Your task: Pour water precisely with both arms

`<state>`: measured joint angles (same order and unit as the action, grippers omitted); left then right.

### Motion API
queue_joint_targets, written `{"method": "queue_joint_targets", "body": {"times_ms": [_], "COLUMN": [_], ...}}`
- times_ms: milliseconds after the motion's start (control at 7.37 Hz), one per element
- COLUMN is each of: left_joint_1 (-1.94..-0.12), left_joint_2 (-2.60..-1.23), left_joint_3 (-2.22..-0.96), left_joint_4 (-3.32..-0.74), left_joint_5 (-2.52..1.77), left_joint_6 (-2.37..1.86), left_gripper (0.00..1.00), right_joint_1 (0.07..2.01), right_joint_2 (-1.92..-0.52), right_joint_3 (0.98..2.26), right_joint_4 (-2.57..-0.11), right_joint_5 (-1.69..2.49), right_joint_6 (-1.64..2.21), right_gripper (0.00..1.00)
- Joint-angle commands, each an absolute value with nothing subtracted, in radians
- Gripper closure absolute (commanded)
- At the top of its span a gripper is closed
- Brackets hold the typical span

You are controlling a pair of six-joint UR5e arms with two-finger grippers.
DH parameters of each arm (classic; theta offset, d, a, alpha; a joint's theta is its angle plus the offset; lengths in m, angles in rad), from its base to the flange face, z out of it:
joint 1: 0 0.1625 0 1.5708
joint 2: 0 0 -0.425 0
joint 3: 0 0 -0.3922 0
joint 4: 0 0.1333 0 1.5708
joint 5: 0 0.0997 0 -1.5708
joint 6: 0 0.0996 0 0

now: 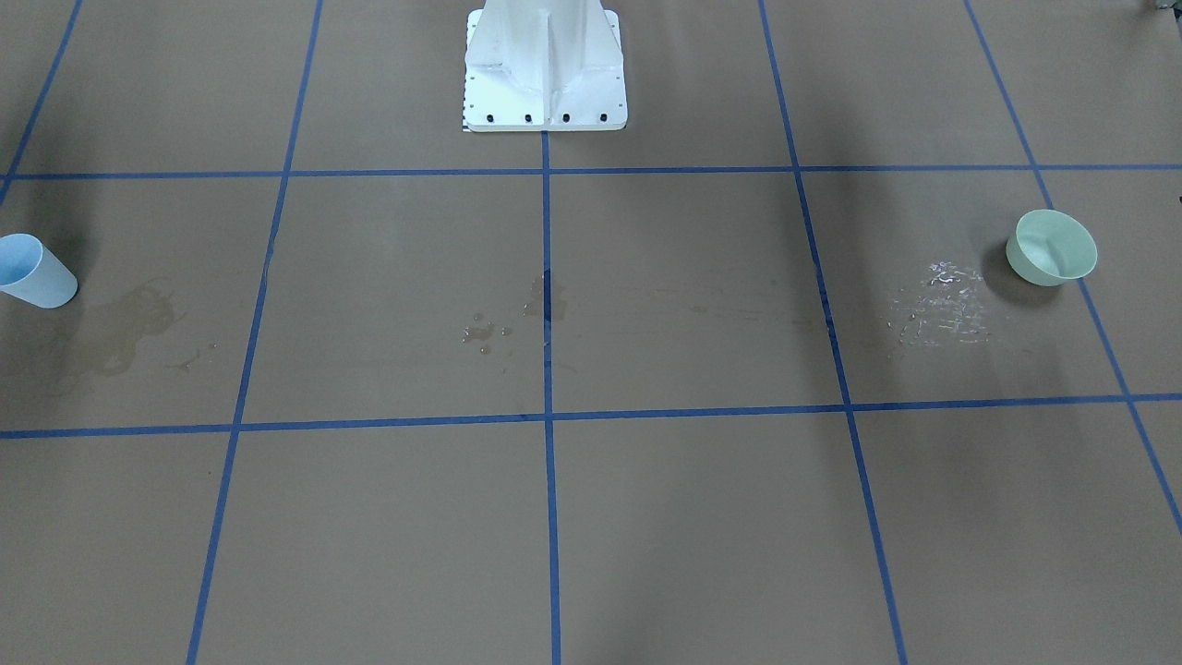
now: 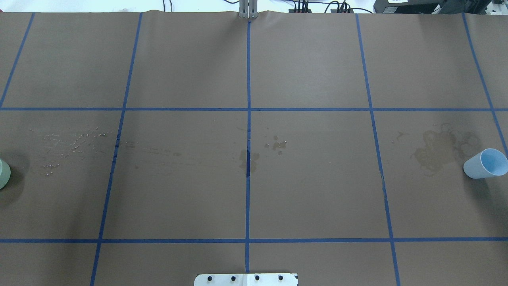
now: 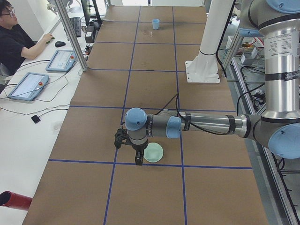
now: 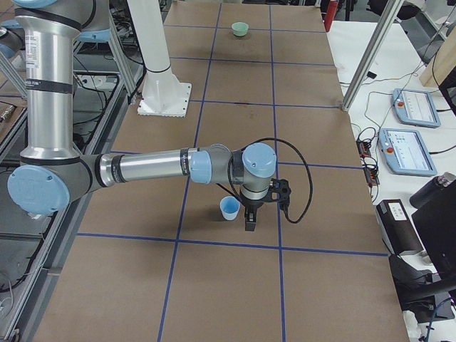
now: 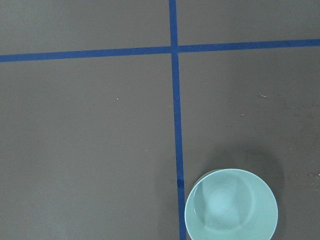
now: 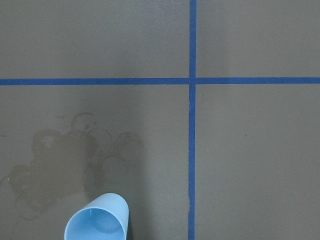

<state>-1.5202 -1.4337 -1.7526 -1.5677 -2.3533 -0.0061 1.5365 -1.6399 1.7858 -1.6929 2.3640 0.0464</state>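
Front view: water [image 1: 942, 309] lies as glossy drops on the desk [image 1: 702, 517] near the bowl [image 1: 1051, 247]; the cup [image 1: 37, 271] stands far off.
Left side view: left fingers [image 3: 138, 158] point down, just beside the bowl; apart or together, I cannot tell.
Right side view: right fingers [image 4: 250, 217] just beside the cup; here also I cannot tell.

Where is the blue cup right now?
In the overhead view the blue cup stands at the right edge, on the robot's right, just beside a ringed stain.
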Motion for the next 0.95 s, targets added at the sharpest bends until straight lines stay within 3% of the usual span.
{"method": "queue_joint_targets", "body": {"times_ms": [0, 814], "left_joint_1": [-1.522, -1.525], "left_joint_2": [-1.434, -1.454], "left_joint_3": [-1.756, -1.752], "left_joint_4": [-1.568, -1.620], "left_joint_5": [-2.353, -2.361], "left_joint_6": [-0.006, -0.015], "left_gripper": [0.00, 0.00], "right_joint_1": [1.536, 1.536], "right_joint_2": [-1.640, -1.632], "right_joint_3": [1.784, 1.799], "right_joint_4": [-1.692, -1.692], "right_joint_5": [2.365, 2.367], "right_joint_6": [0.037, 0.040], "right_gripper": [0.01, 0.01]}}
